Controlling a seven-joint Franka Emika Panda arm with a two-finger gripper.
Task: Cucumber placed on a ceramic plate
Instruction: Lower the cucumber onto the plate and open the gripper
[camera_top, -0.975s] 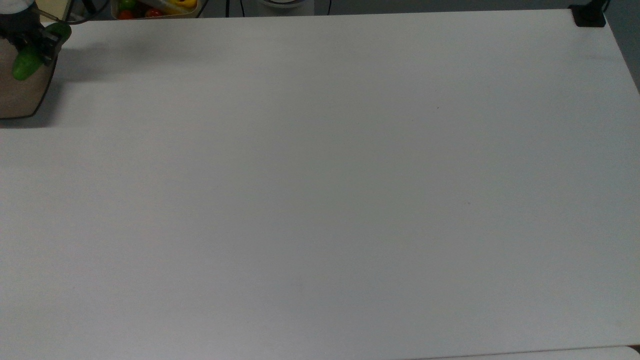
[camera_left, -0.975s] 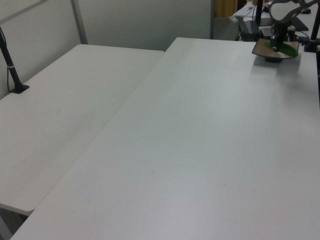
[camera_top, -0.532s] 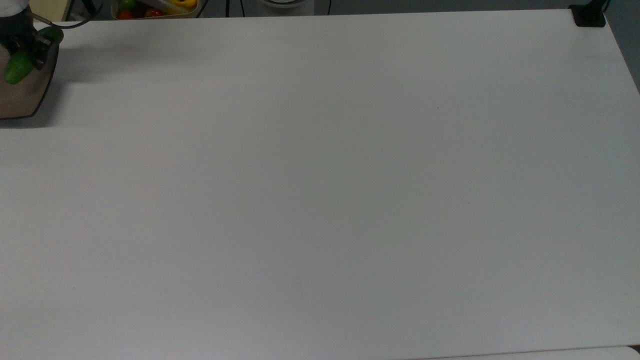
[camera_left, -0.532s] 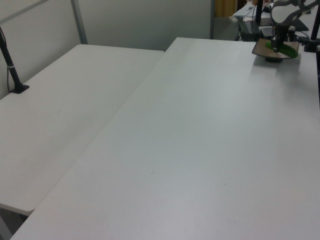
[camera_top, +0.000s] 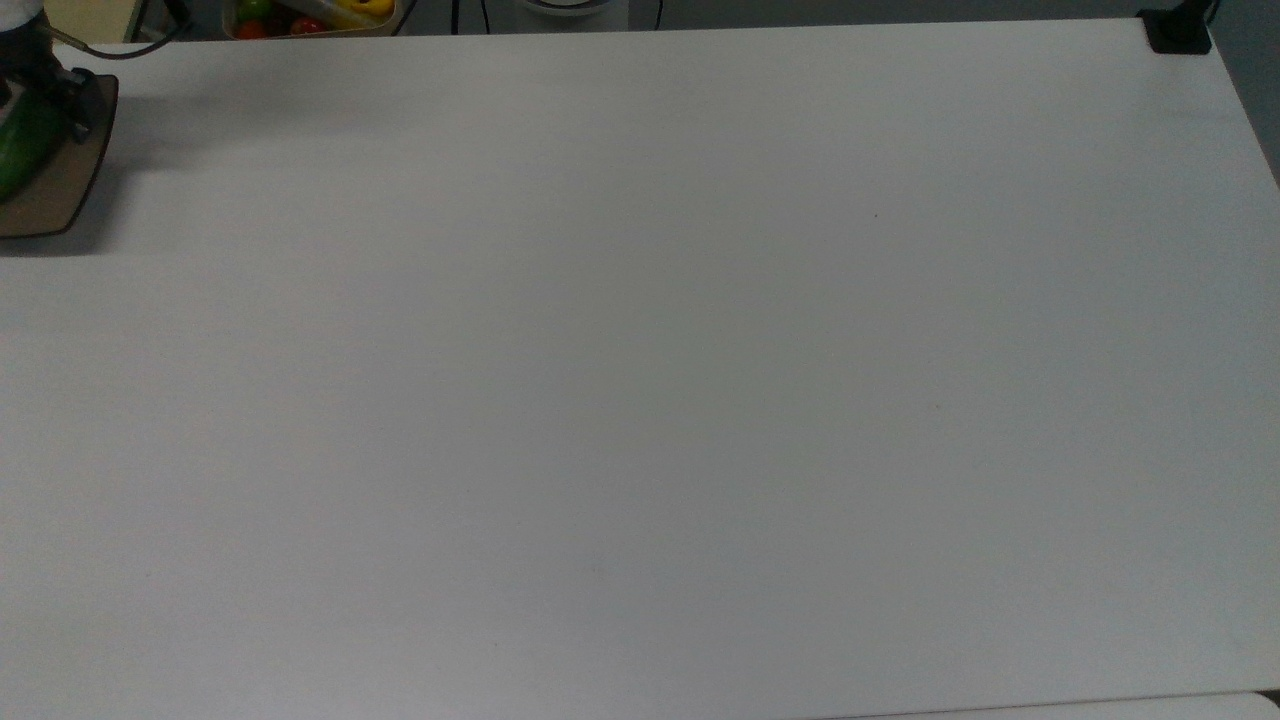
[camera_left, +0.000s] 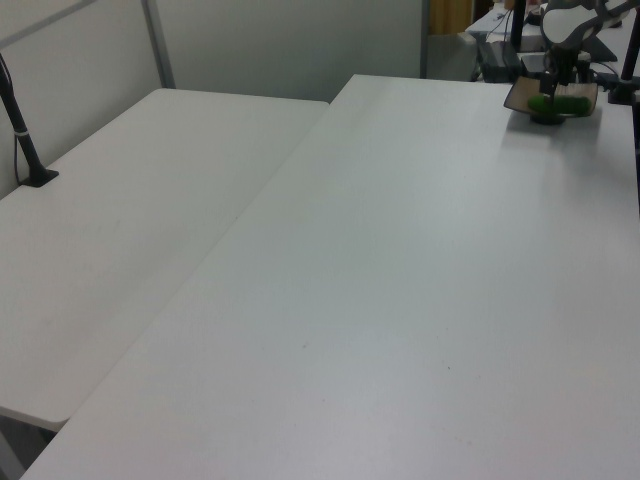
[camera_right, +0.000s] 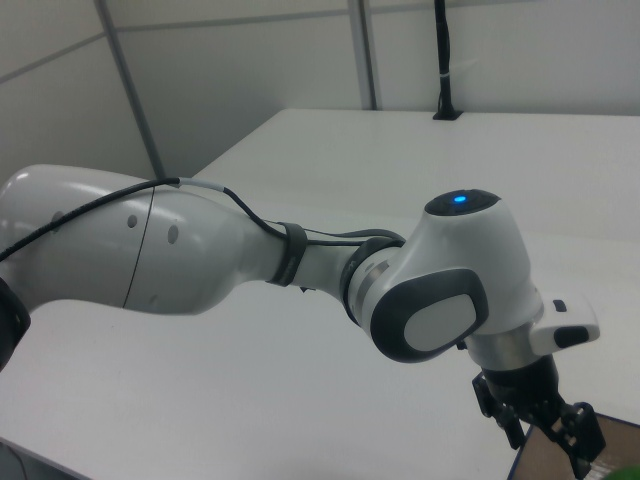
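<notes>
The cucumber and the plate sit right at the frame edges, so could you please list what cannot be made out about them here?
- Cucumber: cut off by the top view's left edge; its full length is hidden.
- Ceramic plate: mostly cropped in the top view; small and far in the left view.
- Gripper: the fingers are open, but any contact with the cucumber cannot be told.
- Box of coloured items: cropped by the top edge.

Lab: robot arm (camera_right: 250, 260), white tables (camera_top: 640, 400).

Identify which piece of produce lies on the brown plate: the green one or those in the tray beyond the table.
The cucumber, on the ceramic plate beneath the gripper. The red, yellow and green pieces sit in a tray past the table's far edge.
</notes>
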